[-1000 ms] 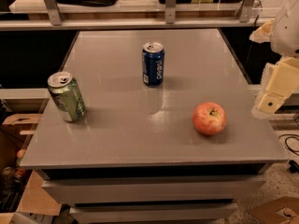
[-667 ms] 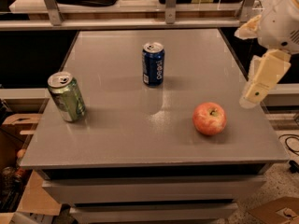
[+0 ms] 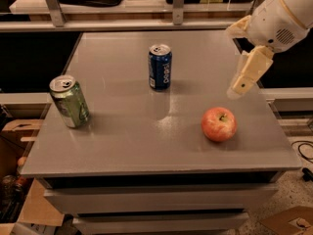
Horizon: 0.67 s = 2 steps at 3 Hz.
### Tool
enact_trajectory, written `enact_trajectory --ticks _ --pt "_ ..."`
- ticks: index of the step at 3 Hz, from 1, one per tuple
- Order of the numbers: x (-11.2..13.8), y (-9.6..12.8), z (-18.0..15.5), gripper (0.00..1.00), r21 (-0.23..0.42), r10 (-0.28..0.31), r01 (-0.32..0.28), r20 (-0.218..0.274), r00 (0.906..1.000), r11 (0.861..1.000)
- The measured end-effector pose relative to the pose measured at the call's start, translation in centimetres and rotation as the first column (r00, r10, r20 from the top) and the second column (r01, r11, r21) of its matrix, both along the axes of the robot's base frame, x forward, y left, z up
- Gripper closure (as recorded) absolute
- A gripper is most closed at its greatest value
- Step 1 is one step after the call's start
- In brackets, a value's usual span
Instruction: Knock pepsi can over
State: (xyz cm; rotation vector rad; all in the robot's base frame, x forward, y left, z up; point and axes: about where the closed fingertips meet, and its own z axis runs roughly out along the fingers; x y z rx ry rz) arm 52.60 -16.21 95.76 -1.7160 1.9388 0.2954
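The pepsi can [image 3: 160,66] is dark blue with a silver top. It stands upright on the grey table [image 3: 127,131], a little behind the middle. My gripper [image 3: 240,82] hangs on the white arm [image 3: 279,13] above the table's right side, to the right of the can and well apart from it. It is just behind and above a red apple [image 3: 219,124]. It holds nothing that I can see.
A green and silver can [image 3: 70,101] stands upright near the table's left edge. A rail with metal posts [image 3: 178,4] runs behind the table. Cardboard boxes [image 3: 288,222] lie on the floor at the lower right and lower left.
My arm and gripper have moved left, from the table's right edge in over its right side. The cans and the apple have not moved.
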Motion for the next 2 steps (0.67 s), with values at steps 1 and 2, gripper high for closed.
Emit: enact_trajectory --ticks 1,2 --pt "2.87 1.45 -1.28 0.00 0.094 -0.060 0.060 -0.005 0.9982 0.994" --pt "2.87 1.46 -1.29 0.00 0.094 -0.060 0.060 -0.005 0.9982 0.994"
